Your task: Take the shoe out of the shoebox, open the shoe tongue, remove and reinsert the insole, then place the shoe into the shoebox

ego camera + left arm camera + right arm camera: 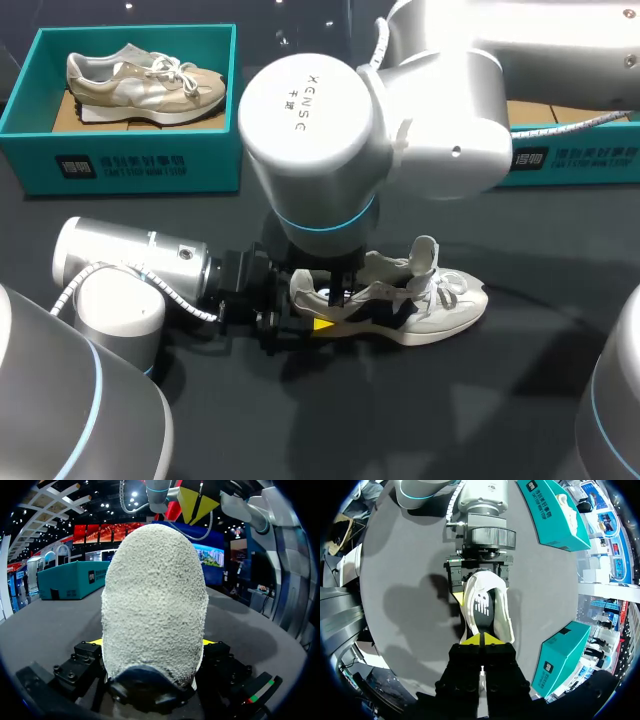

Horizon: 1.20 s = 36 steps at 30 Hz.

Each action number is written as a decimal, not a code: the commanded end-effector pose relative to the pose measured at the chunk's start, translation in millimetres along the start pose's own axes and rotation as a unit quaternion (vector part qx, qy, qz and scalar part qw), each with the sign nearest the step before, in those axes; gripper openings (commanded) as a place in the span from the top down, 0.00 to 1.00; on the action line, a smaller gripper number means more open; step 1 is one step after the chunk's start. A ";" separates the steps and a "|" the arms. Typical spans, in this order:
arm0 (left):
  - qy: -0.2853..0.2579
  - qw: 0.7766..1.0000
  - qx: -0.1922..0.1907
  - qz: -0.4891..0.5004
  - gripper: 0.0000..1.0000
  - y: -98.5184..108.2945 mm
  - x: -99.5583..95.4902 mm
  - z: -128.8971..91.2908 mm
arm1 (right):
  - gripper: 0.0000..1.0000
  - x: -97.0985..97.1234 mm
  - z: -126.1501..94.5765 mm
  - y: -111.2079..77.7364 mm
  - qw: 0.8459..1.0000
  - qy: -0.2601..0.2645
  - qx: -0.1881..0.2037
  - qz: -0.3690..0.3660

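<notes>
Left gripper (298, 312) clamped the heel of the shoe (450, 300), lower centre; right gripper (481, 641) tips met over the insole (481, 607). We judged insole removal in hand; next: pinch its edge, lift.

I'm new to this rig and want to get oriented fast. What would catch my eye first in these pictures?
First, the white shoe lying mid-table, its heel clamped in the left claw, while the right claw hangs over the shoe's opening with its tips together. Behind it, at the table's far left, a teal shoebox holds a beige shoe.
</notes>
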<state>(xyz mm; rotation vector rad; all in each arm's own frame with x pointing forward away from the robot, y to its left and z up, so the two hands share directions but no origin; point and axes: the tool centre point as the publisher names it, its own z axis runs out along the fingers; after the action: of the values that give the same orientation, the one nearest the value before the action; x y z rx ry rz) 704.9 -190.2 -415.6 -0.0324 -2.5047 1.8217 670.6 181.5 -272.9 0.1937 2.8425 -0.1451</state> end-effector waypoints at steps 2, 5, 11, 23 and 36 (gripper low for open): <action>-0.001 1.000 -0.001 0.000 1.00 2.8 0.9 -2.7 | 1.00 0.1 0.4 0.6 1.000 0.000 0.000 -0.001; -0.001 1.000 -0.001 0.000 1.00 2.8 0.9 -2.7 | 1.00 0.2 10.4 6.4 1.000 0.002 -0.003 -0.002; -0.001 1.000 -0.001 0.000 1.00 2.8 0.9 -2.7 | 1.00 2.5 39.3 22.6 0.999 0.022 -0.023 -0.010; -0.001 1.000 -0.001 0.000 1.00 2.8 0.9 -2.7 | 1.00 3.9 72.5 25.6 0.999 0.013 -0.034 -0.006; -0.001 1.000 -0.001 0.000 1.00 2.8 0.9 -2.7 | 1.00 -4.4 101.7 20.6 0.999 0.011 -0.049 0.007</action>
<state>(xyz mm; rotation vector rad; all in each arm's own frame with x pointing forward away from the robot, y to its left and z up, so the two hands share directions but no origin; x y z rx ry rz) 705.0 -190.2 -415.6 -0.0324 -2.5046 1.8216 701.7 192.5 -362.4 0.2000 2.8520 -0.0162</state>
